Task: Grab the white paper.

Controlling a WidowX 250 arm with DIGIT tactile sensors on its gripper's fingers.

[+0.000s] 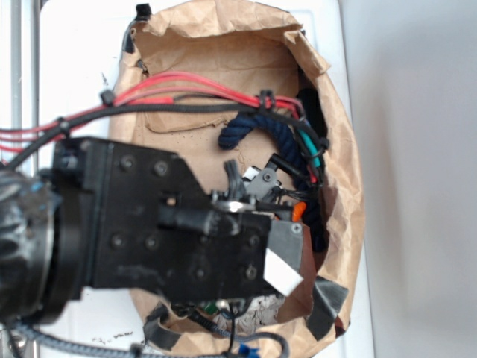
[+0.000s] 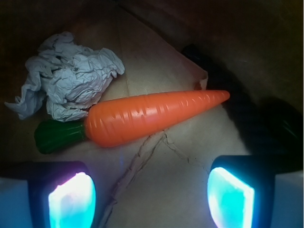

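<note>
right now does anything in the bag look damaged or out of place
Nothing is spilled. The white paper is a crumpled wad touching the carrot near its green top. The brown paper bag has a ragged, taped rim, and its floor shows crack-like creases. The gripper hangs above with jaws open.

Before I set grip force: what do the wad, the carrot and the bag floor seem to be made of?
Wad: thin crumpled paper, matte, greyish white, by its many sharp creases; probably soft.
Carrot: likely moulded plastic, orange with a green stem, by its smooth glossy skin and even ridges.
Bag floor: brown kraft paper, matte, with fold lines and wrinkles.
</note>
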